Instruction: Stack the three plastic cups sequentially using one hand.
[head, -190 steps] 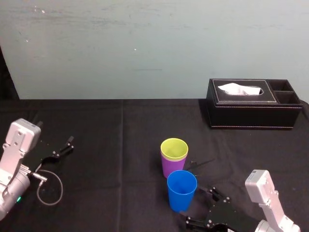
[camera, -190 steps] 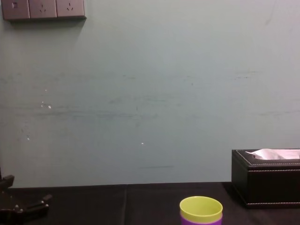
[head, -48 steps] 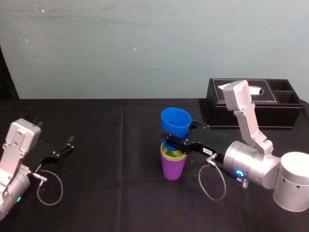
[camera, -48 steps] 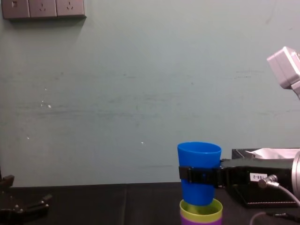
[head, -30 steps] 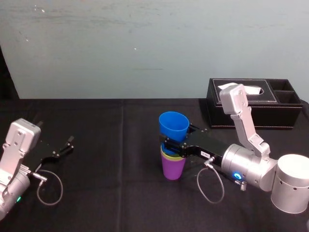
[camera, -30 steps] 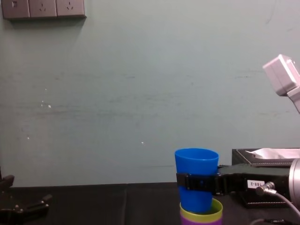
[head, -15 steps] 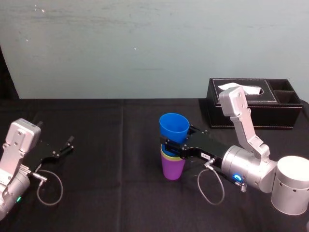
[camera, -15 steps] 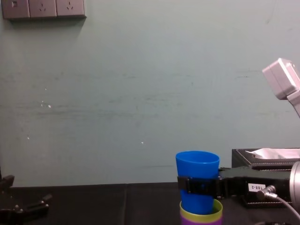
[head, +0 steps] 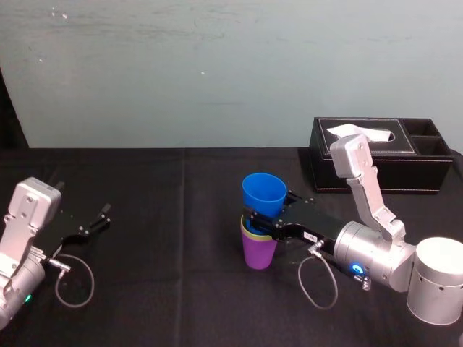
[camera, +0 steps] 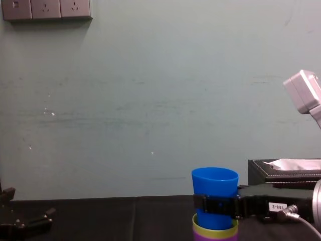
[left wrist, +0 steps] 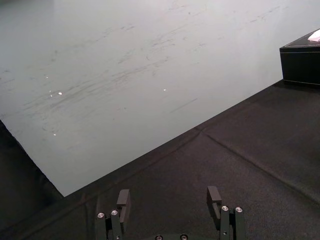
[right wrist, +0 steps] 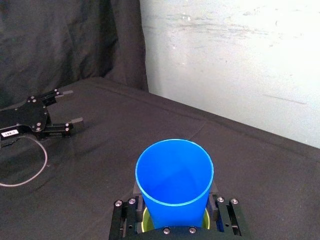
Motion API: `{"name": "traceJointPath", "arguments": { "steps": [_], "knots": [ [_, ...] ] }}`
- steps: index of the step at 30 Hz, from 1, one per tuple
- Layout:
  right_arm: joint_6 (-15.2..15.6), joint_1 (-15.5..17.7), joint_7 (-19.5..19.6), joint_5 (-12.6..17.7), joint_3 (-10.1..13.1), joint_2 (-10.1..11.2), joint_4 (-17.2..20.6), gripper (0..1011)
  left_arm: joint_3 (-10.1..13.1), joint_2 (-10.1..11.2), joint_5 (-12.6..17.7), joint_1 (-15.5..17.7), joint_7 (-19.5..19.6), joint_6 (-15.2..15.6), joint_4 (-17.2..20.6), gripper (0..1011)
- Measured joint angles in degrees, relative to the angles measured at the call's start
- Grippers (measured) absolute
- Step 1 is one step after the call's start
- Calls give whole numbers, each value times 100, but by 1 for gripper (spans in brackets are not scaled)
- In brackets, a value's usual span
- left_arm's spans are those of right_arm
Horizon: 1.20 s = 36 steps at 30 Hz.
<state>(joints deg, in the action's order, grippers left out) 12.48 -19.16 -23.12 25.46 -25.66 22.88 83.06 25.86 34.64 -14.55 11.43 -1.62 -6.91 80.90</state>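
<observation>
The purple cup (head: 259, 253) stands upright mid-table with the yellow-green cup (head: 249, 230) nested inside it. My right gripper (head: 261, 216) reaches in from the right and is shut on the blue cup (head: 264, 193), one finger on each side. The blue cup's base sits partly inside the yellow-green cup (camera: 215, 232), and the blue cup (camera: 215, 183) tilts slightly. In the right wrist view the blue cup (right wrist: 174, 175) is held between the fingers (right wrist: 215, 195), with the yellow-green rim (right wrist: 145, 219) showing below. My left gripper (head: 95, 220) rests open at the table's left side.
A black tissue box (head: 380, 163) stands at the back right of the black tablecloth (head: 166, 289). A grey cable loop (head: 76, 282) lies beside the left arm. A pale wall (head: 217, 72) closes off the table's far edge.
The right gripper has lowered the blue cup, and its base has sunk deeper into the yellow-green cup. The left arm has not moved.
</observation>
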Motion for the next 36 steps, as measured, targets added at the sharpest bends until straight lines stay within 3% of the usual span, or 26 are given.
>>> {"name": "traceJointPath", "arguments": {
  "steps": [8, 20, 32, 36],
  "knots": [
    [8, -2, -5, 7, 1, 0, 0, 716, 0, 0, 0, 0, 0, 0, 0, 1000],
    [5, -2, -2, 4, -3, 4, 12, 1002, 0, 0, 0, 0, 0, 0, 0, 1000],
    [1, -2, -1, 3, -4, 4, 20, 1000, 0, 0, 0, 0, 0, 0, 0, 1000],
    [-150, 45, 0, -27, 12, 18, 74, 1000, 0, 0, 0, 0, 0, 0, 0, 1000]
  ]
}}
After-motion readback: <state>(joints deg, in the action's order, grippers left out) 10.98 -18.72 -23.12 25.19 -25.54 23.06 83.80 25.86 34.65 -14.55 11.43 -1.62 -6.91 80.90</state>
